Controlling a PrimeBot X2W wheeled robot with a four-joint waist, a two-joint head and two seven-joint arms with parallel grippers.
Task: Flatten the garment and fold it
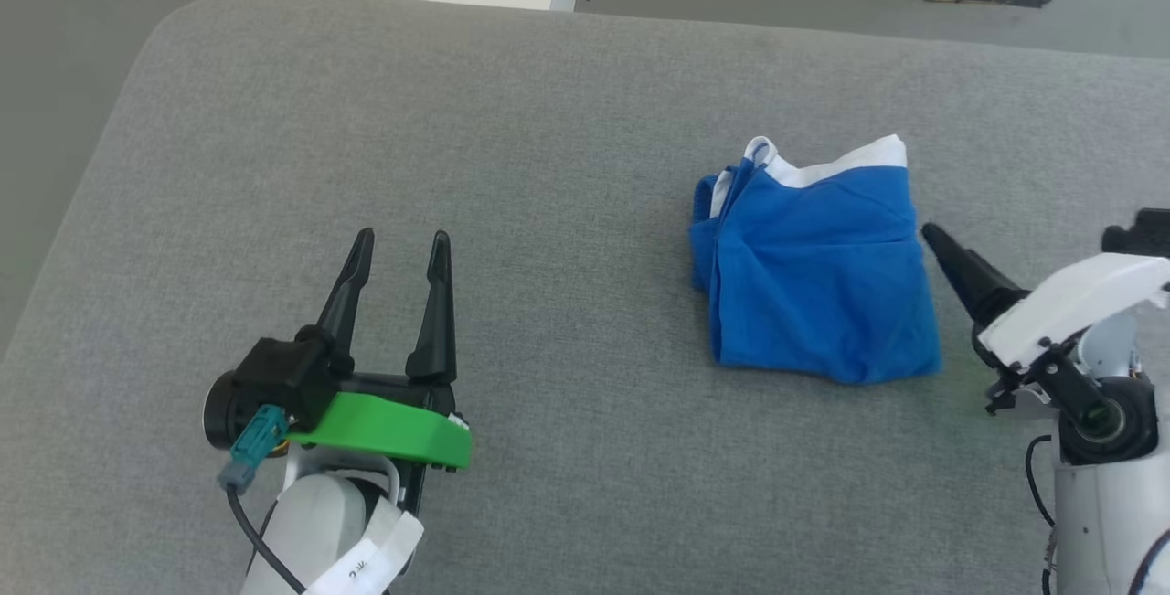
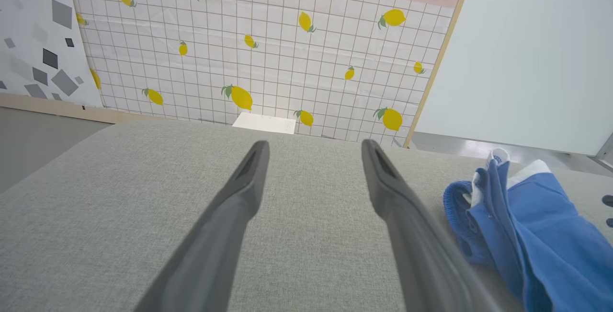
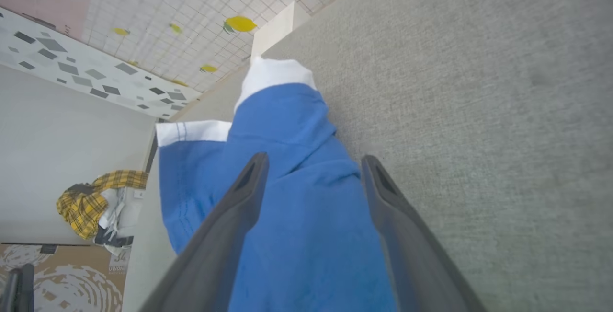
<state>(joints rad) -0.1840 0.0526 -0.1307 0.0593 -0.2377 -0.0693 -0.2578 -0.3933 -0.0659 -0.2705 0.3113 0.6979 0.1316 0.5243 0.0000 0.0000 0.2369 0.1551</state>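
Right of centre on the grey pad: garment, in a compact blue bundle. Looks folded over already, several layers deep, so judged late in the task. Not neat yet, though: bunched and pleated along the left edge, with a crease or two across the top layer. Probably left to do: smoothing that left side, squaring the bundle, perhaps one more fold.

Points its white band to the far side and a closed fold to the near side. Close to square in outline; long axis, if any, near to far, with the near end swung slightly right.

Well apart to the left, over bare pad: left gripper, wide open, holding nothing. At the garment's right edge: right gripper, also wide open, with nothing pinched. From the right wrist view, reaches out over the blue cloth. Not touching the cloth but above it.
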